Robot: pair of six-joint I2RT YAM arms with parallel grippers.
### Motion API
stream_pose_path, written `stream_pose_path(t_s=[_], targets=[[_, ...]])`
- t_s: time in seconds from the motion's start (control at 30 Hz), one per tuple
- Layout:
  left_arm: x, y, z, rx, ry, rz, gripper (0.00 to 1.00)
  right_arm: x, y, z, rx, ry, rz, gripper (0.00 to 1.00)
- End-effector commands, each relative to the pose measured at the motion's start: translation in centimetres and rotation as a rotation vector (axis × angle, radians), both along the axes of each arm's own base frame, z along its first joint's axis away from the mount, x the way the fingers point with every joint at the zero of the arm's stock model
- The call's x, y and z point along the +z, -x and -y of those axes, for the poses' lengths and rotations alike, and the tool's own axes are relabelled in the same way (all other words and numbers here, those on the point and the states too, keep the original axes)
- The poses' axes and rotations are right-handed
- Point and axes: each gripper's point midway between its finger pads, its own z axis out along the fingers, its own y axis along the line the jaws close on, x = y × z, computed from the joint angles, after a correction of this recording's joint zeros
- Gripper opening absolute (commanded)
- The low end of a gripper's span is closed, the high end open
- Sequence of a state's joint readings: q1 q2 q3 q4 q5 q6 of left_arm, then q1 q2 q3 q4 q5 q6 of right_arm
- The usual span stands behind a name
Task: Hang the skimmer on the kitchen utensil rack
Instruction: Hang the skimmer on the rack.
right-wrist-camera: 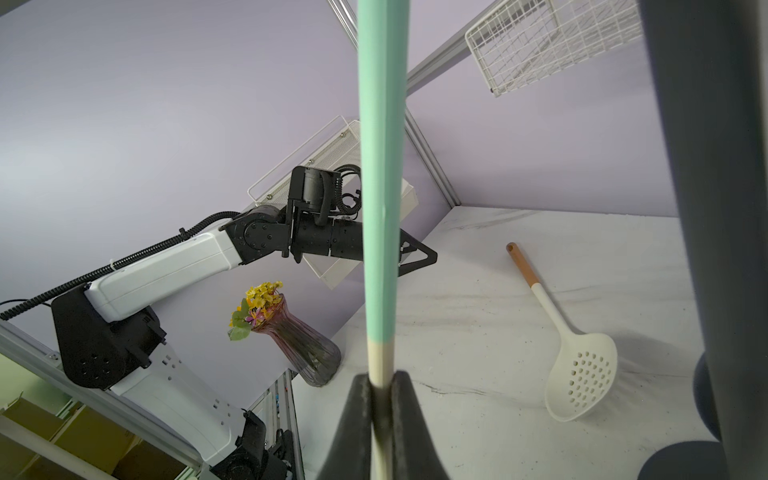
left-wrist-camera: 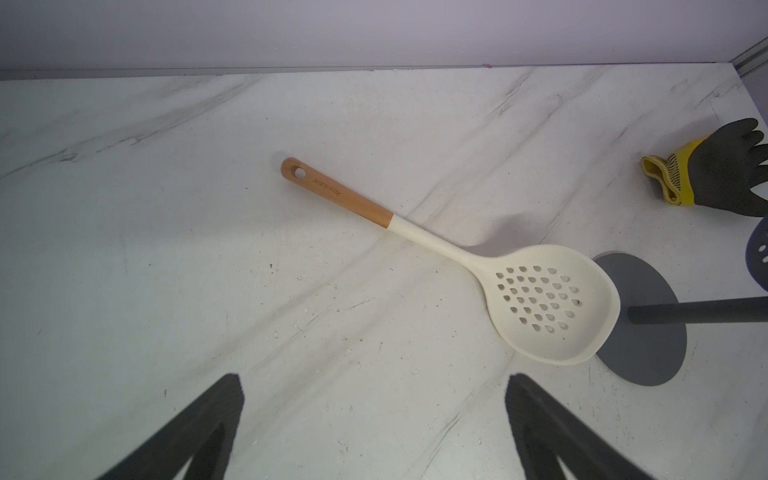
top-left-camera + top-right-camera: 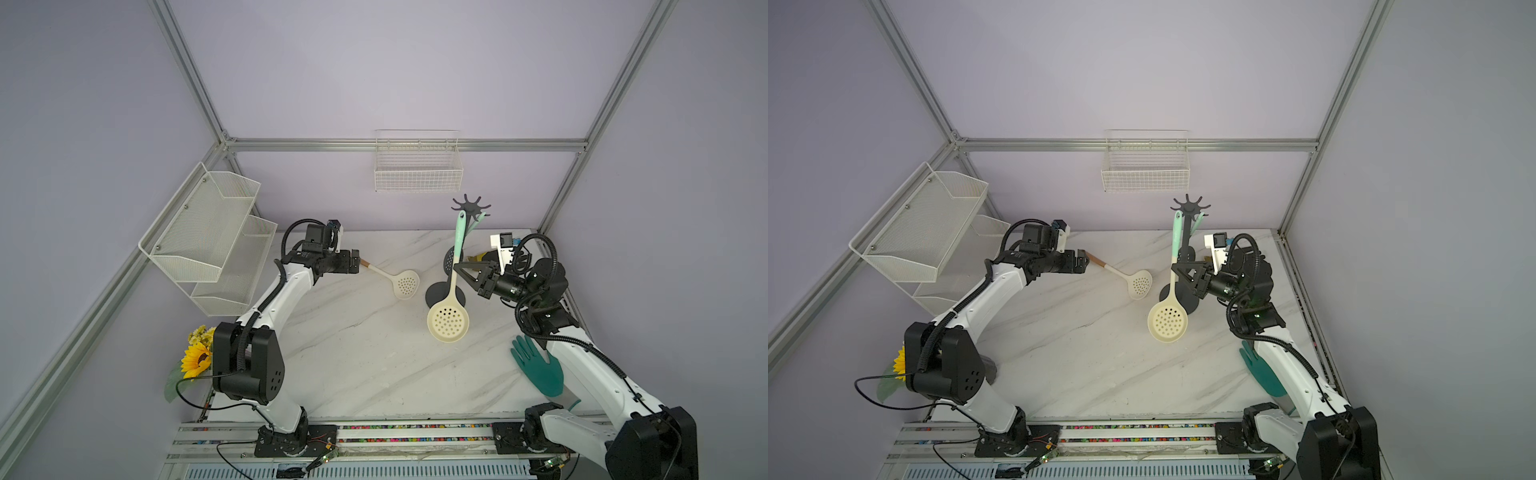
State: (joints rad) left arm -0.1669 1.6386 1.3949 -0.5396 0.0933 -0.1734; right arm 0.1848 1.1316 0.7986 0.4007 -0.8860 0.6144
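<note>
My right gripper (image 3: 458, 266) (image 1: 380, 384) is shut on a skimmer's neck, just below its mint-green handle (image 1: 380, 166). Its cream perforated head (image 3: 448, 322) (image 3: 1168, 322) hangs down above the table. The handle's top end reaches the star-shaped crown (image 3: 471, 206) (image 3: 1190, 206) of the dark grey kitchen utensil rack; whether it sits on a hook I cannot tell. The rack's round base (image 3: 434, 293) stands behind the head. A second cream skimmer (image 3: 405, 284) (image 2: 548, 303) with a wooden handle lies flat on the table. My left gripper (image 3: 356, 261) (image 2: 376, 384) stands open above its handle end.
Another utensil with a green handle (image 3: 478, 220) and dark perforated head (image 3: 449, 259) hangs on the rack. A white wire basket (image 3: 417, 170) hangs on the back wall, a tiered mesh shelf (image 3: 212, 237) at the left. A flower vase (image 1: 299, 345), green glove (image 3: 538, 370) and grey-yellow glove (image 2: 706, 166) lie around.
</note>
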Motion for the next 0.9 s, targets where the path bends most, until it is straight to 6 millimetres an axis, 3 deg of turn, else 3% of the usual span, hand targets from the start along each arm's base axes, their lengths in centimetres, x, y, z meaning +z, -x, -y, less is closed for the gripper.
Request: stream_pose_path(t_s=[0.0, 0.87], targets=[[1.8, -0.8, 0.5, -0.003, 0.019, 0.056, 1.00, 2.3, 0.5, 0.1, 0.027, -0.047, 0.077, 0.00], [1.7, -0.8, 1.0, -0.015, 0.016, 0.060, 1.00, 0.1, -0.3, 0.3, 0.030, -0.094, 0.007, 0.00]])
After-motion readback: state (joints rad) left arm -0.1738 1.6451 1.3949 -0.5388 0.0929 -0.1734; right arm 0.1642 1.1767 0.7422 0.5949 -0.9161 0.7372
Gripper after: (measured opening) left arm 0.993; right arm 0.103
